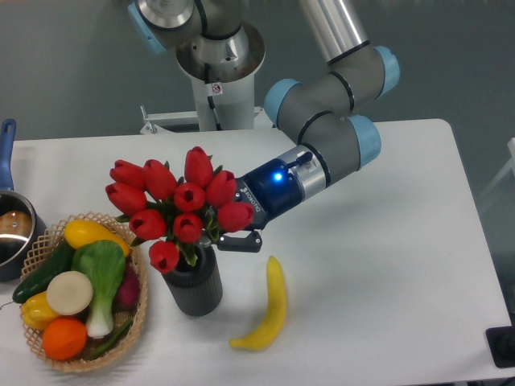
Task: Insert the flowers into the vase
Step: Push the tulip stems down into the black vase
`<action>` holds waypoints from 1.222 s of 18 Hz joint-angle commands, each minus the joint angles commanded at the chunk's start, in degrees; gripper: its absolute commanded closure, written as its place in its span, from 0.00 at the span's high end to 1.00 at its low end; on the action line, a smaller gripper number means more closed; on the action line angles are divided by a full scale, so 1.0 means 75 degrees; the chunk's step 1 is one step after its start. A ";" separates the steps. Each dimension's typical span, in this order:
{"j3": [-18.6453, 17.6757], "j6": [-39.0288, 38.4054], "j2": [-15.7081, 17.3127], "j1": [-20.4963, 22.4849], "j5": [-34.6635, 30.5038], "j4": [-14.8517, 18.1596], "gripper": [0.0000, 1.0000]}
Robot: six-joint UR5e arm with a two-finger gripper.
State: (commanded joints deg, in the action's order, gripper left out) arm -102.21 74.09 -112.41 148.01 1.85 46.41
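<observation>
The flowers [179,201] are a bunch of red tulips with dark green leaves. They stand upright with their stems down in the mouth of the vase [194,289], a dark grey ribbed cylinder at the front left of the table. My gripper [219,227] reaches in from the right, just behind and beside the bunch, above the vase's rim. Its lower finger [240,242] shows to the right of the stems with its tip against them. The other finger is hidden behind the tulip heads. The jaws are mostly closed.
A woven basket [138,310] of vegetables and fruit stands left of the vase. A yellow banana [269,310] lies right of the vase. A pot with a blue handle [10,229] sits at the left edge. The robot's base [217,88] is at the back.
</observation>
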 joint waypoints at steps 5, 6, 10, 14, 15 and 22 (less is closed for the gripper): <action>-0.0175 0.0176 -0.0058 -0.0024 0.0000 0.0000 0.22; -0.0281 0.0199 -0.0059 -0.0012 0.0000 -0.0012 0.22; -0.0328 0.0527 -0.0187 -0.0012 0.0000 0.0000 0.22; -0.0340 0.0527 -0.0211 0.0000 -0.0070 0.0000 0.23; -0.0421 0.0527 -0.0234 0.0000 -0.0094 0.0000 0.22; -0.0586 0.0516 -0.0234 0.0012 -0.0351 0.0000 0.22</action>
State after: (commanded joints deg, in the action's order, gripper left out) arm -106.61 77.96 -114.17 148.10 -0.79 46.41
